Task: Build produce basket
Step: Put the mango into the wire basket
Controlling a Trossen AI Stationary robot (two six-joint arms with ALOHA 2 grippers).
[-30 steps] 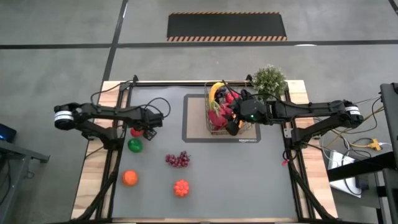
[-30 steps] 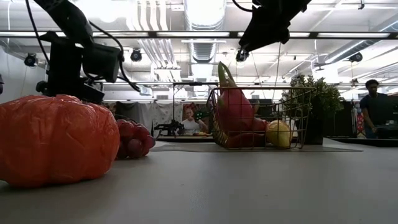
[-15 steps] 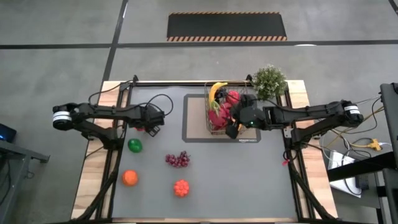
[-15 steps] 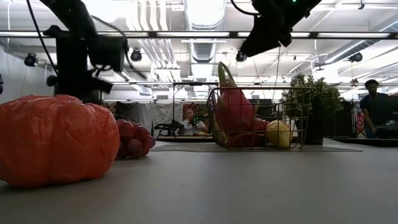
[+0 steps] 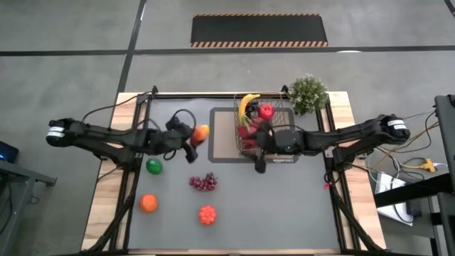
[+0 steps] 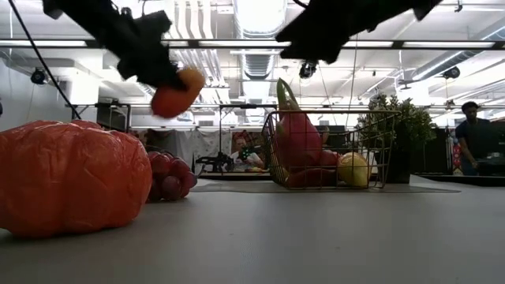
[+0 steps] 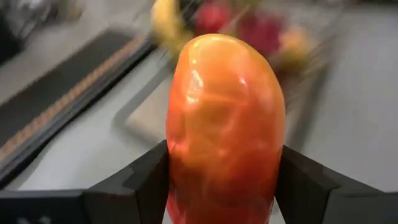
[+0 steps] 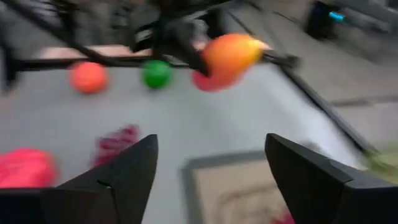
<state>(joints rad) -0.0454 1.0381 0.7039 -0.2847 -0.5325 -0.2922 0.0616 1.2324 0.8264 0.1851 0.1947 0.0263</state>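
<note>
My left gripper (image 5: 195,135) is shut on an orange-red mango (image 5: 201,132), held in the air left of the wire basket (image 5: 279,119). The basket stands on a grey mat (image 5: 222,142) and holds a banana (image 5: 247,104), a red apple (image 5: 266,110) and a pink dragon fruit (image 5: 249,132). My right gripper (image 5: 260,161) hangs open at the basket's near left corner with nothing between its fingers (image 8: 118,180). A green fruit (image 5: 154,166), an orange (image 5: 148,203), dark red grapes (image 5: 203,183) and a bumpy red-orange fruit (image 5: 207,214) lie on the table. My left gripper pinches the mango between its two fingers (image 7: 146,183), one on each long side (image 7: 180,174), at the end nearest the wrist. The fingers come slanting down from the table's left. The mango (image 6: 177,92) sticks out beyond the fingertips and is lifted clear of the table.
A bushy potted plant (image 5: 308,92) stands behind the basket's right corner. The bumpy fruit (image 6: 71,177) lies close to the near edge, and the grapes lie around the middle of the table. Bare table surface lies at the near right.
My left gripper has taken the mango from the table's left part, lifted it clear and carried it up and right toward the basket, tipping up from pointing down. My right gripper has drawn back from over the basket toward the near edge.
</note>
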